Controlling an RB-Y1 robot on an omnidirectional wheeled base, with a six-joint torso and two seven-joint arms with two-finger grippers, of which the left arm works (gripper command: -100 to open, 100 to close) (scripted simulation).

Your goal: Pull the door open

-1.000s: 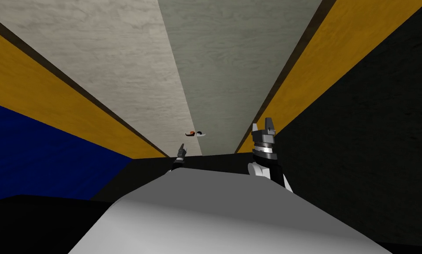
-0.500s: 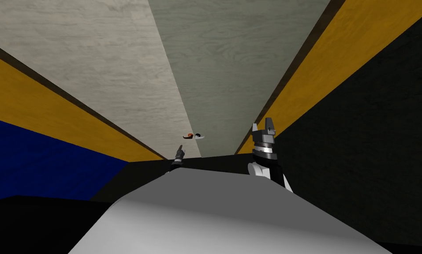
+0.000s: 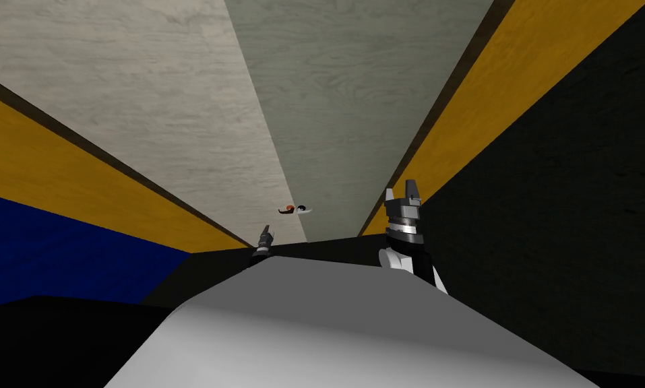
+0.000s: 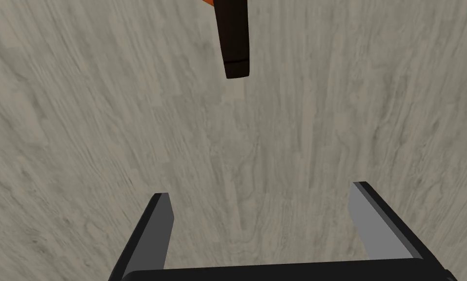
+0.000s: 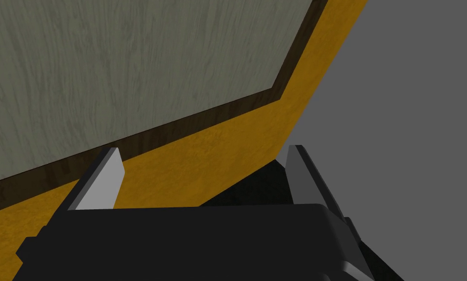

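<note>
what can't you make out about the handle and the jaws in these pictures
Handle, left wrist view: the top edge cuts it off, so its base and the orange part are mostly hidden.
Handle, head view: too small to tell its shape.
Left gripper, head view: too small to read its jaws; the wrist view shows them open, short of the handle.

door (image 4: 295, 136): pale grey wood grain, matt
handle (image 4: 233, 44): dark, smooth, matt
door frame (image 5: 178, 129): dark brown wood grain
wall (image 5: 217, 161): ochre, mottled, matt
</note>
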